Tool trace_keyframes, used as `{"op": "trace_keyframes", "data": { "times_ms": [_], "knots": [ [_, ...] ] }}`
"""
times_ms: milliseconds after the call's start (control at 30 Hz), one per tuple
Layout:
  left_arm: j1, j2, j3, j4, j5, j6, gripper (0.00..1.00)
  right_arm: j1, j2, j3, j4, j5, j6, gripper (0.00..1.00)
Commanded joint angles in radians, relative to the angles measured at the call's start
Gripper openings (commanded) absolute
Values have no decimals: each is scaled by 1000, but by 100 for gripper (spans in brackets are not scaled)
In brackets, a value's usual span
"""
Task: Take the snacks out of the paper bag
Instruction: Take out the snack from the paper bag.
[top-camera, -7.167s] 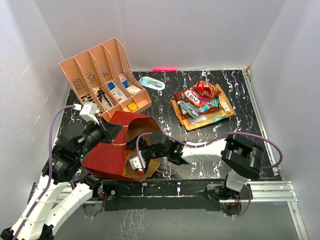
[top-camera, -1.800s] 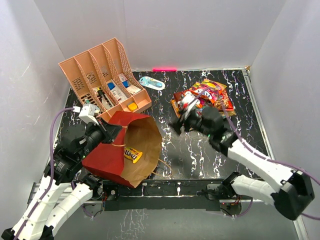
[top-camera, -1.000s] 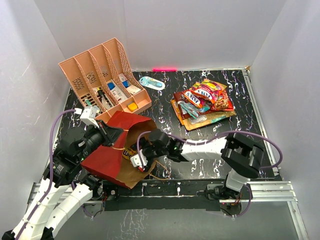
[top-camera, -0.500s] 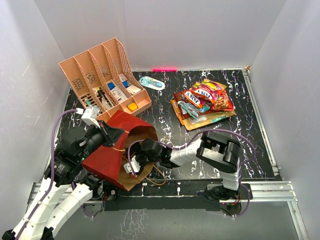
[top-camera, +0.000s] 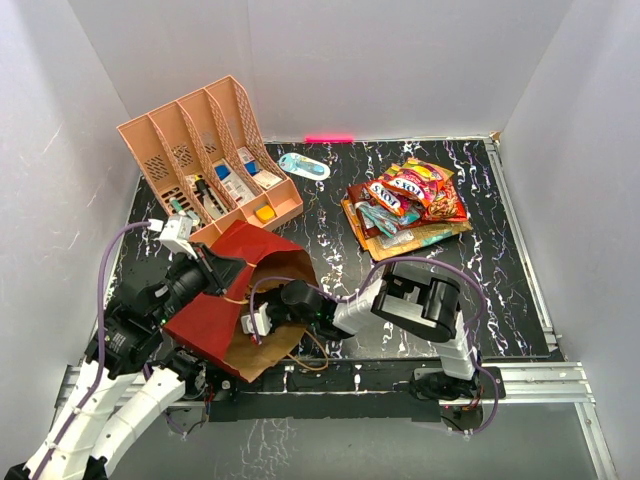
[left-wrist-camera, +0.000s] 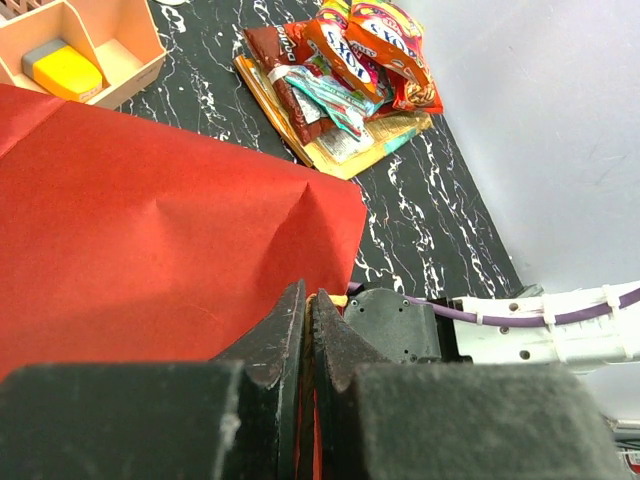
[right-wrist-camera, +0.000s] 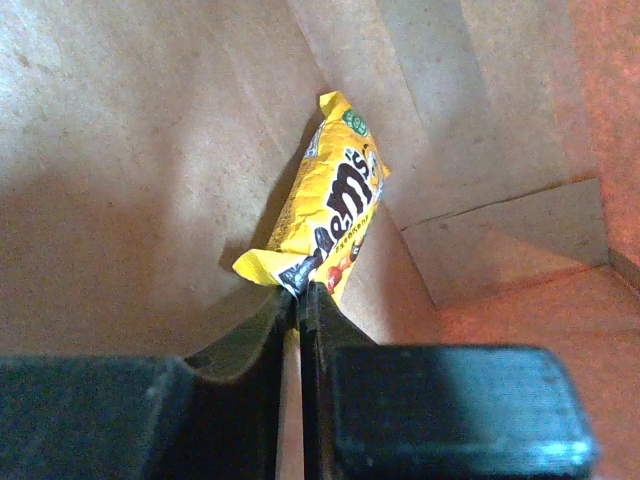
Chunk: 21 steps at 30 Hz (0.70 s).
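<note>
The dark-red paper bag lies on its side, its kraft mouth facing right. My left gripper is shut on the bag's upper edge and holds it up. Inside the bag, a yellow M&M's packet lies against the kraft wall. My right gripper is shut on that packet's near end. From above, the right arm reaches into the bag mouth and its fingertips are hidden. Several snacks are piled on the black table at the back right.
A peach slotted organizer with small boxes stands at the back left, close behind the bag. A light-blue oval object lies beside it. White walls enclose the marbled black table. The bag's cord handle trails near the front edge.
My right arm has pushed further left into the bag, and its jaws have closed on the yellow packet. The left gripper keeps its hold on the bag's edge.
</note>
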Motion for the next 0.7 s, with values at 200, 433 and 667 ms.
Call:
{"op": "trace_keyframes", "data": {
  "times_ms": [200,433,667],
  "knots": [
    [1,-85,-74,-64,-75,-71,0,-8,-173,-95,107,135,129,8],
    [1,-230,-154,-112,-146,-195,0,-35,-298,-204,69,430,200,8],
    [0,-111,-179,53,-109,-189,0,-149,-420,-299,2,550,319,8]
  ]
}}
